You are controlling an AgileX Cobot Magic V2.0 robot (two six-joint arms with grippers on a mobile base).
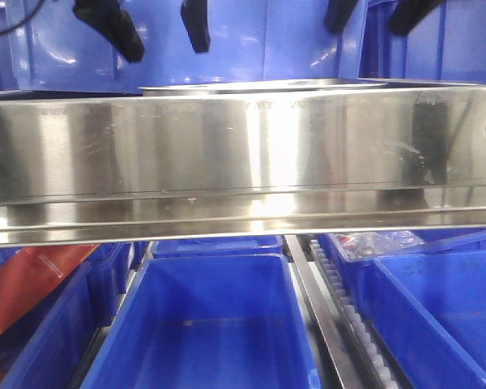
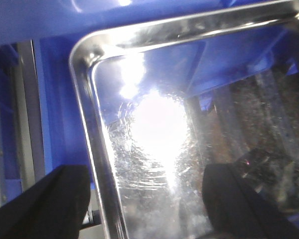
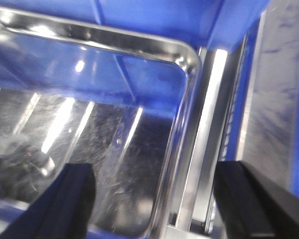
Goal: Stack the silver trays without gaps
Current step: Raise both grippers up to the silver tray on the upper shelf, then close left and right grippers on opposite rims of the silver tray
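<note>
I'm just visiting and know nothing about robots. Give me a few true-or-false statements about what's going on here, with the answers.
1. The left gripper is open, and the rim of the silver tray runs between its fingers. True.
2. The right gripper is clamped shut on the tray. False: it is open, with its fingers wide apart.
3. The bins below the steel rail are blue. True.
4. The tray is piled with fruit. False: its shiny bottom is bare.
</note>
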